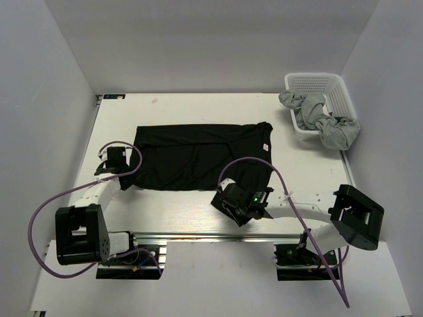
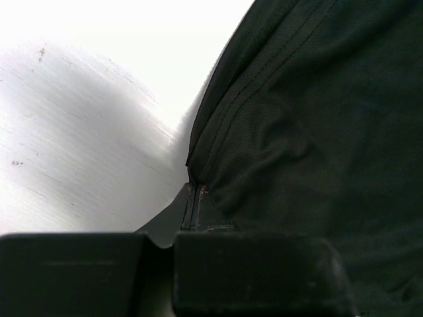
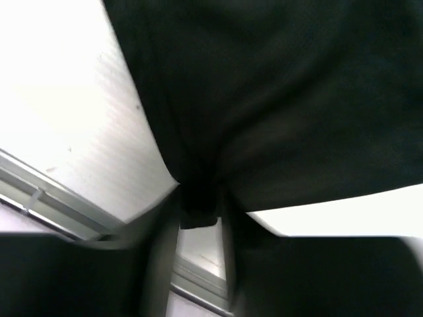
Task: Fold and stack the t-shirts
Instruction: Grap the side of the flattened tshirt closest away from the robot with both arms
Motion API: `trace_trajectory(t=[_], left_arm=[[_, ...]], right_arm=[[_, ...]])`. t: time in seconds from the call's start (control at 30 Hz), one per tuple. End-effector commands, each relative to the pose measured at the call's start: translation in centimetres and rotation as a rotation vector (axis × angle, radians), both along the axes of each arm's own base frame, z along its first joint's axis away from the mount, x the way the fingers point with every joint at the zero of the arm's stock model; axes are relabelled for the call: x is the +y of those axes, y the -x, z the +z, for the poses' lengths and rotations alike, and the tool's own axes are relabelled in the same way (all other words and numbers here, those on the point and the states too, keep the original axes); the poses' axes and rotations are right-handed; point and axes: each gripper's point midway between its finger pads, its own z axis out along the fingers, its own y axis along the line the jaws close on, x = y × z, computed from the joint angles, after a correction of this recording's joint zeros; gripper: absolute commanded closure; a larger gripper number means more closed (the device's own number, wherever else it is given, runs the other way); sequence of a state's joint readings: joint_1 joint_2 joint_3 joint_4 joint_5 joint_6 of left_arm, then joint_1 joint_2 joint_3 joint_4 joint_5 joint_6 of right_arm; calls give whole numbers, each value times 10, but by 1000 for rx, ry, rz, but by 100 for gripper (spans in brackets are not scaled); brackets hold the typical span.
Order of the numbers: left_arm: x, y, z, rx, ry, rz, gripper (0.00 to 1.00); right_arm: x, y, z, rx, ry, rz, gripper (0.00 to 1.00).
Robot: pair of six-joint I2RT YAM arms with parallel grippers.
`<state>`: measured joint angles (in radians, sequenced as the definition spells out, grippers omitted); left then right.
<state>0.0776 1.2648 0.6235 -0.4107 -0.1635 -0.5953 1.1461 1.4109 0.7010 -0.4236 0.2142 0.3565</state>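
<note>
You are pinching the near edge of the black soft-fabric t-shirt (image 1: 198,155), lying left-to-right, with the left gripper (image 2: 192,198); whether the right gripper (image 3: 198,201) is gripping, I cannot tell.

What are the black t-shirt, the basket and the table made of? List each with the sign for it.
The black t-shirt: soft matte knit fabric, likely cotton; it drapes, creases and shows stitched hem lines.
The basket: white plastic, probably moulded; open lattice walls.
The table: smooth pale board, laminate or painted wood, cannot tell which; faint scuffs.
</note>
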Motion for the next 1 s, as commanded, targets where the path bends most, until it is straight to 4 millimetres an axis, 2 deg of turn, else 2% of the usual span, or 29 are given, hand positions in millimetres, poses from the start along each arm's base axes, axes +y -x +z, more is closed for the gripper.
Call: trace_trajectory(t=[0.0,0.03,0.07,0.1,0.13,0.23,0.37,0.47,0.57,0.7,0.9,0.97], left_arm=[[1,-11,13,-39,2,-8,100],[-1,-11,13,-39,10,-13,100],[-1,-14,14,-48,9,-13,100],[-2,-14,16,-56,11,-25,100],[-2,-14,16,-56,11,-25,100],[-6,-15,18,-67,28,-38,100],[-14,-22,27,-104,65,-67,100],[-15,-28,35,-125,71,-74,100],[-15,-35,45,-146,74,-67,100],[-14,-49,55,-160,72,-68,100],[-14,-68,63,-170,85,-65,100],[-14,-77,69,-180,84,-66,100]], right_arm=[[-19,3,-16,8,98,-56,74],[-18,0,-14,-2,91,-64,86],[-19,-4,-11,-26,92,-77,93],[-19,-7,-8,-40,88,-83,99],[-15,-12,0,-69,58,-95,100],[-9,-23,14,-124,6,-112,100],[12,-34,36,-159,-55,-67,100],[17,-47,43,-203,-82,-71,100],[24,-66,58,-246,-127,-99,100],[25,-99,91,-313,-206,-146,100],[22,-138,106,-336,-239,-218,100],[21,-156,118,-360,-263,-243,100]])
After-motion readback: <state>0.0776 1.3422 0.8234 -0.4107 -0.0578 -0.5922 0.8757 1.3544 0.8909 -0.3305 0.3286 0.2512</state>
